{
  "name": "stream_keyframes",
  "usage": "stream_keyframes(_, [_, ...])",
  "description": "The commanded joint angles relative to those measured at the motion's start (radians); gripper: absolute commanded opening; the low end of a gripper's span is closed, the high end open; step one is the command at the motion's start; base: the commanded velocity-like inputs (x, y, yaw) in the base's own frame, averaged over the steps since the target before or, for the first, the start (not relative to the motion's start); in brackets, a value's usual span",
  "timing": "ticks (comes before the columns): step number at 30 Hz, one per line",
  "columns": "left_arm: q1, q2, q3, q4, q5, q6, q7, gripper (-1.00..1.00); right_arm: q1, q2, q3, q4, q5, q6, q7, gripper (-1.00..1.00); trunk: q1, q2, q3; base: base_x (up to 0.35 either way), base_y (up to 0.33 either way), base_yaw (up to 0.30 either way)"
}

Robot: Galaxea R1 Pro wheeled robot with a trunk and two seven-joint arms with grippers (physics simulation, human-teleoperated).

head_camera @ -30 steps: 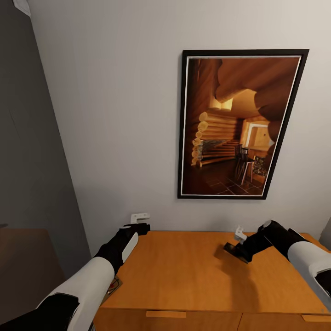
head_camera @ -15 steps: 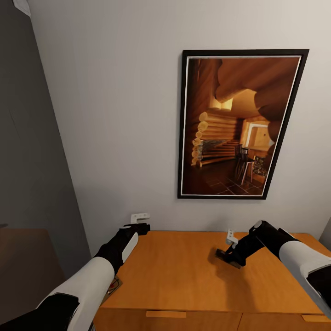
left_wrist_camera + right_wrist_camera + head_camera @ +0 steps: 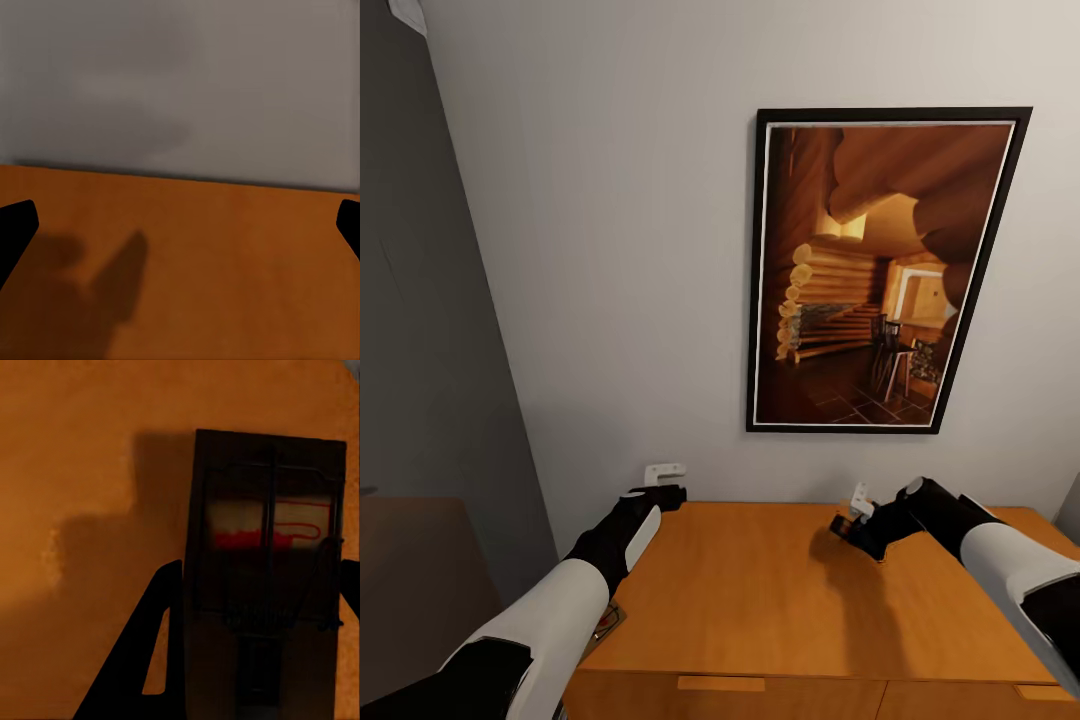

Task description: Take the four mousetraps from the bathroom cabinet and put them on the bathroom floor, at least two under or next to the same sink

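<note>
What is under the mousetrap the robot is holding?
Under the mousetrap in the right gripper is the cabinet's orange wooden top and the trap's shadow. The board covers whatever lies directly beneath.

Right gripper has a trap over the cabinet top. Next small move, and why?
Probably pull the right gripper back off the cabinet and turn toward the floor. The mousetrap sits between its fingers, held above the wood, so the pick looks done.

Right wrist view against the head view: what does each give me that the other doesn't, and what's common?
Right wrist alone: the mousetrap close up, with its wire and red mark, held between the jaws. Head alone: the framed picture on the wall, the left gripper at the cabinet's back left corner, and another mousetrap low beside the left arm. Shared: the cabinet top and the right gripper.
</note>
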Motion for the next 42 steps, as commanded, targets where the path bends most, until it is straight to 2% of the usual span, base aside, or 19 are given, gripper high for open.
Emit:
stream_keyframes(1, [0.000,0.000,-0.005,-0.001,0.011,0.003,0.008,1.00,0.001,0.002,-0.004,-0.003,0.001,0.012,-0.008,-1.00,0.000,-0.001,-0.001,0.000,0.000,0.000])
stream_keyframes(3, [0.000,0.000,-0.005,-0.001,0.011,0.001,0.008,1.00,0.000,0.007,-0.004,-0.007,-0.009,0.015,-0.046,-1.00,0.000,-0.001,-0.001,0.000,0.000,0.000])
stream_keyframes(5, [0.000,0.000,-0.005,-0.001,0.011,0.001,0.008,1.00,0.000,0.009,-0.005,-0.013,-0.023,0.016,-0.056,-1.00,0.000,-0.001,-0.001,0.000,0.000,0.000])
stream_keyframes(7, [0.000,0.000,-0.005,-0.001,0.010,0.001,0.008,1.00,0.001,0.010,-0.005,-0.035,-0.060,0.017,-0.065,-1.00,0.000,-0.001,-0.001,0.000,0.000,0.000])
stream_keyframes(10, [0.000,0.000,-0.005,-0.001,0.010,0.001,0.008,1.00,0.000,0.003,-0.006,-0.096,-0.156,0.021,-0.073,-1.00,0.000,-0.001,-0.001,0.000,0.000,0.000])
stream_keyframes(11, [0.000,0.000,-0.005,-0.001,0.010,0.001,0.008,1.00,0.000,0.001,-0.005,-0.102,-0.169,0.024,-0.074,-1.00,0.000,-0.001,-0.001,0.000,0.000,0.000])
stream_keyframes(12, [0.000,0.000,-0.005,-0.001,0.009,0.001,0.008,1.00,0.001,-0.007,-0.005,-0.119,-0.205,0.055,-0.083,-1.00,0.000,-0.001,-0.001,0.000,0.000,0.000])
stream_keyframes(13, [0.000,0.000,-0.005,-0.001,0.009,0.001,0.008,1.00,0.001,-0.011,-0.005,-0.123,-0.211,0.085,-0.092,-1.00,0.000,-0.001,-0.001,0.000,0.000,0.000])
stream_keyframes(14, [0.000,0.000,-0.005,-0.001,0.009,0.001,0.008,1.00,0.001,-0.012,-0.004,-0.124,-0.214,0.102,-0.099,-1.00,0.000,-0.001,-0.001,0.000,0.000,0.000])
stream_keyframes(17, [0.000,0.000,-0.005,-0.001,0.009,0.001,0.008,1.00,0.001,-0.016,-0.003,-0.144,-0.219,0.214,-0.160,-1.00,0.000,-0.001,-0.001,0.000,0.000,0.000])
stream_keyframes(21, [0.000,0.000,-0.005,-0.001,0.009,0.001,0.008,1.00,0.001,-0.017,-0.003,-0.160,-0.222,0.287,-0.195,-1.00,0.000,-0.001,-0.001,0.000,0.000,0.000])
stream_keyframes(30, [0.000,0.000,-0.005,-0.001,0.010,0.001,0.008,1.00,0.001,-0.014,0.001,-0.163,-0.221,0.317,-0.199,-1.00,0.000,-0.001,-0.001,0.000,0.000,0.000])
stream_keyframes(35, [0.000,0.000,-0.005,-0.001,0.010,0.001,0.008,1.00,0.001,-0.011,0.006,-0.161,-0.221,0.314,-0.136,-1.00,0.000,-0.001,-0.001,0.000,0.000,0.000])
stream_keyframes(37, [0.000,0.000,-0.005,-0.001,0.011,0.001,0.008,1.00,0.001,-0.011,0.006,-0.160,-0.218,0.310,-0.079,-1.00,0.000,-0.001,-0.001,0.000,0.000,0.000])
stream_keyframes(39, [0.000,0.000,-0.005,-0.001,0.010,0.001,0.008,1.00,0.001,-0.012,0.007,-0.159,-0.207,0.305,0.015,-1.00,0.000,-0.001,-0.001,0.000,0.000,0.000])
stream_keyframes(42, [0.000,0.000,-0.005,-0.001,0.010,0.001,0.008,1.00,0.002,-0.013,0.008,-0.158,-0.177,0.299,0.082,-1.00,0.000,-0.001,-0.001,0.000,0.000,0.000])
